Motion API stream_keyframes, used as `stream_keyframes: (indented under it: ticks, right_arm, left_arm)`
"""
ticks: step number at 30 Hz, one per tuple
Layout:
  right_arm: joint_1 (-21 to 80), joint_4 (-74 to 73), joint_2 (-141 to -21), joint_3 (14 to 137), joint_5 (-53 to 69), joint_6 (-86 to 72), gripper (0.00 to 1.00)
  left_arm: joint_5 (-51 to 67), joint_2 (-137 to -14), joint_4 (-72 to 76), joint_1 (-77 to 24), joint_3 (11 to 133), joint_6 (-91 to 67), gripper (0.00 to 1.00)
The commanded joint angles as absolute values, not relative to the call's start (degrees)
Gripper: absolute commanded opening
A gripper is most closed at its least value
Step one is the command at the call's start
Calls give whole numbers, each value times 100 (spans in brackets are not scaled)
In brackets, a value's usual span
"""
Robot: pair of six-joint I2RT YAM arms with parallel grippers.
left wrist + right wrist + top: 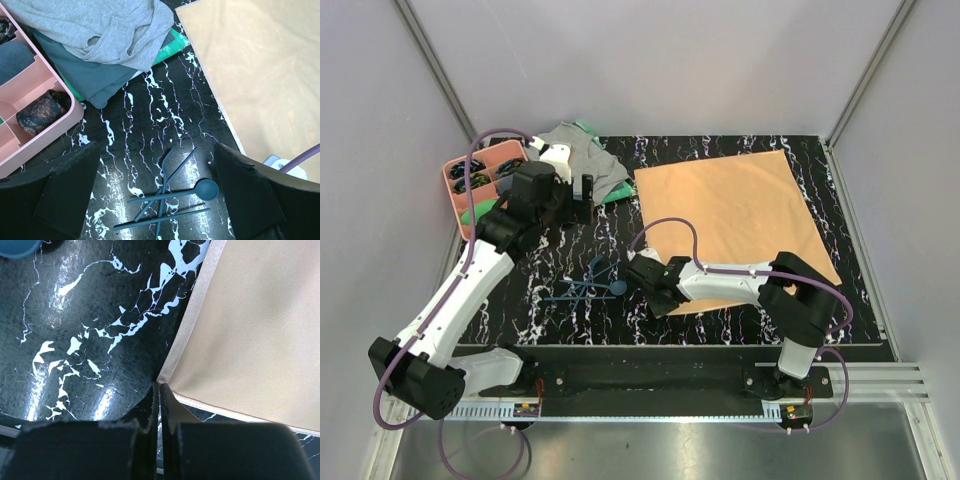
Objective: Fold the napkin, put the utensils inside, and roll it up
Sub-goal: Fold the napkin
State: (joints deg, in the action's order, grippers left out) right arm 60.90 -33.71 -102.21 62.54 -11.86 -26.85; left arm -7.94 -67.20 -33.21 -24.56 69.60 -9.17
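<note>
Desk (740, 150): black, white-veined. Napkin (735, 225) lay flat on its right half, unfolded. Grey cloth (590, 160) was heaped at the far left, just beside a pink tray (55, 127). Utensils (585, 288) lay crossed in a loose pile on the bare desk, left of the napkin and apart from it. Left claw (582, 198) hung above the desk between cloth and utensils, jaws wide apart, holding nothing. Right claw (159, 405) sat at the napkin's near left corner, jaws together, apparently nipping that corner.

Seen from above, the right arm (730, 283) hides a near corner of the napkin (730, 205).
</note>
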Motion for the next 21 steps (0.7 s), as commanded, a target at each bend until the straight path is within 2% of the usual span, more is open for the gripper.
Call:
stream_keyframes:
  ticks: [1,9,15,21]
  right_arm:
    - [6161,-3445,-10530,5897,-476,-2927,0]
    - [6354,-3682,-9704,6451,-158,-3155,0]
    - [6162,-4243,-9483,6714,-1352,-2910,0]
    - [5204,-4359,-9492,6872,-1933,-2401,0]
  left_arm:
    - [-756,-6530,-3015,-2426,6961,-984,99]
    - [-835,-6443,-3006,-2426,6961,-967,99]
    - [-905,-6451,-2988,-2417,6935,-932,99]
    - [-905,-6469,-2971,-2408,6917,-923,99]
